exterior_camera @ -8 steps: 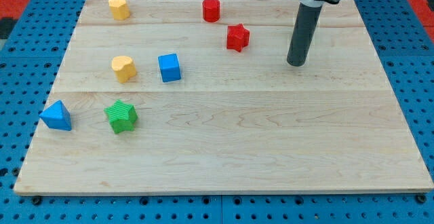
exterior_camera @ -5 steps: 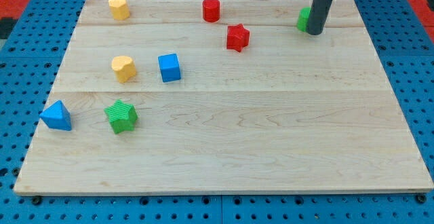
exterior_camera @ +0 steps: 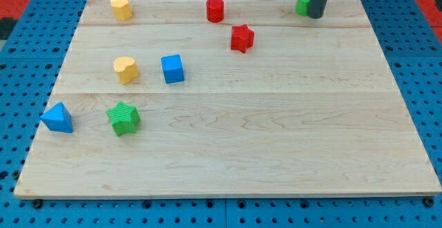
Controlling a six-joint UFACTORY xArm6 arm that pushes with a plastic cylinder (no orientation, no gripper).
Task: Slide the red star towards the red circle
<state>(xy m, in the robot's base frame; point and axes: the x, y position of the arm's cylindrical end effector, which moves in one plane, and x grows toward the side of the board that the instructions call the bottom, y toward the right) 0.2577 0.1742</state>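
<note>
No jaws here, just my tip [exterior_camera: 315, 15], which moved up beside the green block [exterior_camera: 302, 3], well right of the unmoved red star [exterior_camera: 242, 38].

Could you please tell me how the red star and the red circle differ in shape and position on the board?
The red star has a pointed outline, while the red circle is a round cylinder. The red circle stands nearer the view's top edge; the red star lies below it and to the view's right. Both are red, upright and apart. My tip is far to the view's right of both.
</note>
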